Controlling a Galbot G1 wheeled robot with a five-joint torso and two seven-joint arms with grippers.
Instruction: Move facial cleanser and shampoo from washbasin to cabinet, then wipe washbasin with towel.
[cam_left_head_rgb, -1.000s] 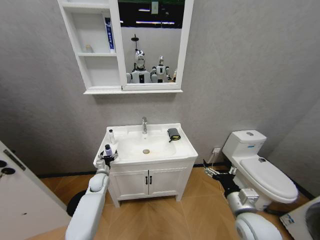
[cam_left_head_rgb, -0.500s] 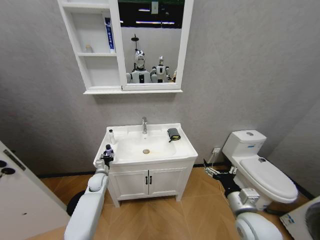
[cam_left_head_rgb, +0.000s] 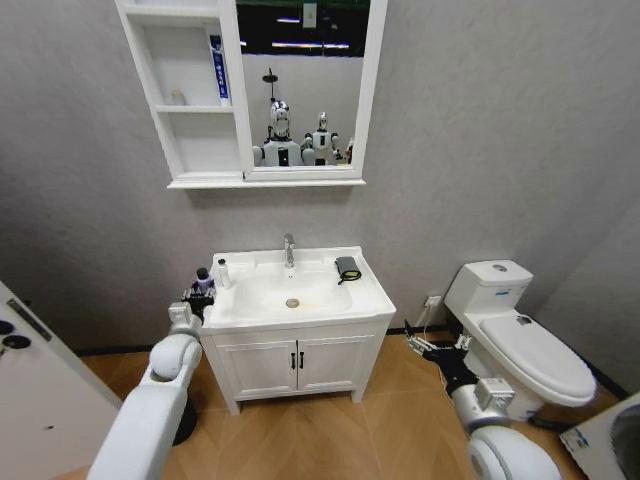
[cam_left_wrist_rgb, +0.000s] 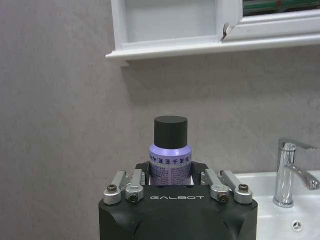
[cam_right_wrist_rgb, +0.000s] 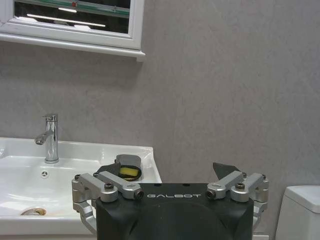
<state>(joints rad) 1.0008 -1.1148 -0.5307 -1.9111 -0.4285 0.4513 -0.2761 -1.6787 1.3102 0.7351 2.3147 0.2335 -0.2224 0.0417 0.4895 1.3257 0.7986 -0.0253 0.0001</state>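
A small bathroom with grey, lightly textured walls (cam_left_head_rgb: 480, 120) and a warm wood-plank floor laid in a herringbone pattern (cam_left_head_rgb: 330, 430). A low white two-door vanity with black handles (cam_left_head_rgb: 297, 362) stands against the back wall. To its right sits a white ceramic toilet with its lid closed (cam_left_head_rgb: 520, 340), a wall socket (cam_left_head_rgb: 433, 300) low between them. A white-framed mirror (cam_left_head_rgb: 305, 85) reflects ceiling strip lights. A white door with a dark handle (cam_left_head_rgb: 35, 390) shows at left.
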